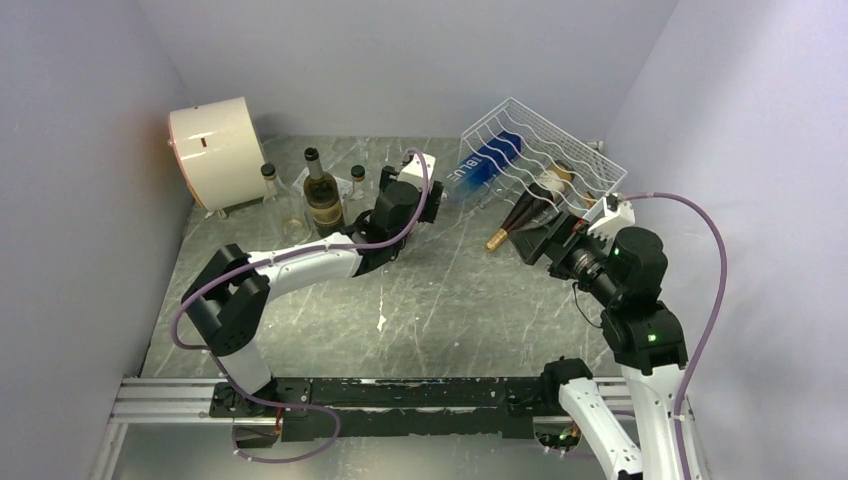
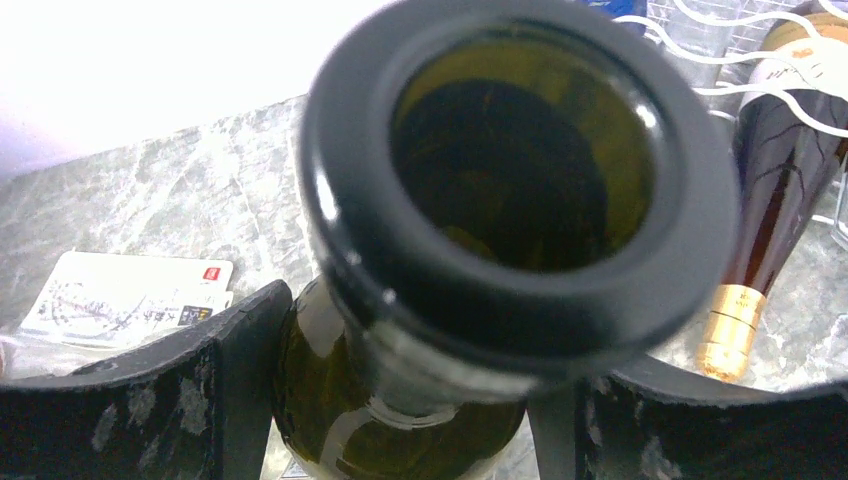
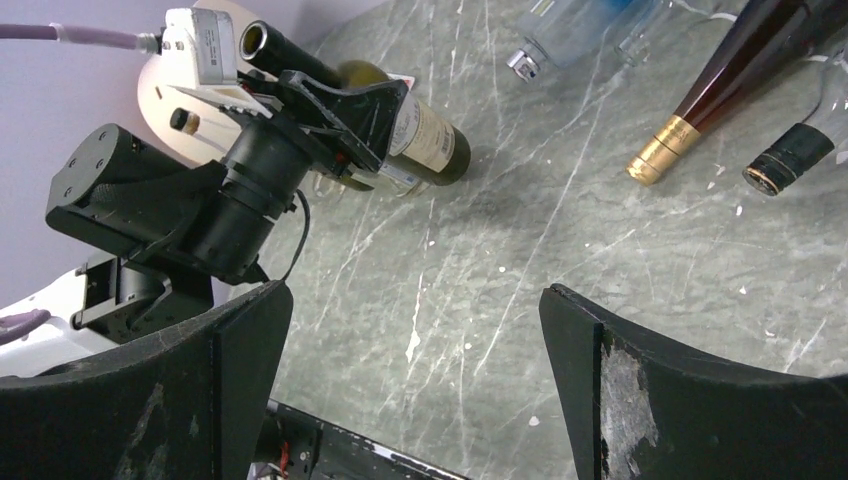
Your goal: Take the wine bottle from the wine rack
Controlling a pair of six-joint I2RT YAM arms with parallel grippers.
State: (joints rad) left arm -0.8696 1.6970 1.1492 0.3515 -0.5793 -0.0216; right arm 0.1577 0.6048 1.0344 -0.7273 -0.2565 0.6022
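Left pincer (image 3: 340, 95) clamps the green wine bottle (image 3: 425, 135) by its wide body, likely for a sure hold, tilting it over the desk (image 3: 480, 280), off the wine rack (image 1: 540, 130). Right pincer (image 3: 415, 330) hangs apart, empty, seemingly keeping clear.

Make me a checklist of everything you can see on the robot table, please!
Surface: grey marbled table, scratched, with white flecks.
Job's things: wine bottle held away from the wire wine rack; a gold-topped dark bottle and a blue-labelled bottle lie at the rack.
Clutter: cream drum, small clear bottles.
Grippers: left gripper shut on the wine bottle's body; right gripper open, empty.
Cables: purple cables loop from both wrists.
Surroundings: plain pale walls.
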